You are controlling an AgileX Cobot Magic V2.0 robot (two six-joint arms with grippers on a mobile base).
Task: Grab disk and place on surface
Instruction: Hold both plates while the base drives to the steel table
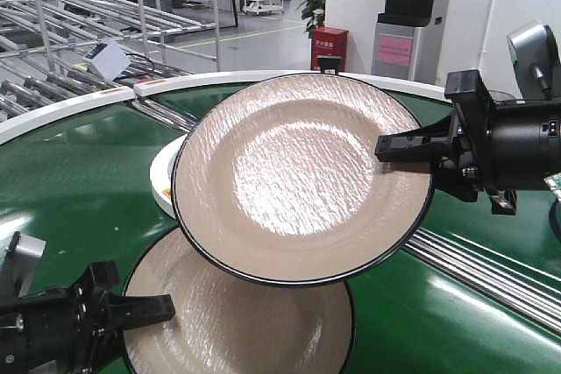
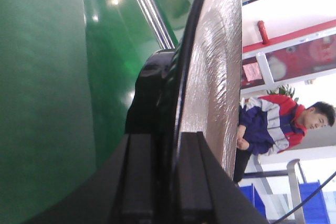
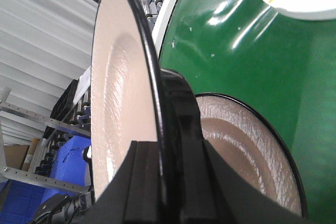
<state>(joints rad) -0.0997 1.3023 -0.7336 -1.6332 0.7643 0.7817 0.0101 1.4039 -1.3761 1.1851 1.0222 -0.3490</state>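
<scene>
Two beige disks with black rims hang over the green conveyor belt. The upper disk is tilted to face the front camera, and my right gripper is shut on its right rim. In the right wrist view this disk stands edge-on between the right gripper's jaws. The lower disk sits partly under the upper one, my left gripper shut on its left rim. The left wrist view shows that disk clamped in the left gripper. The dark glossy surface is out of view.
A white dish lies on the belt, mostly hidden behind the upper disk. A metal rail crosses the belt at the right. The belt's white rim curves along the back. Racks, a red box and a person stand beyond.
</scene>
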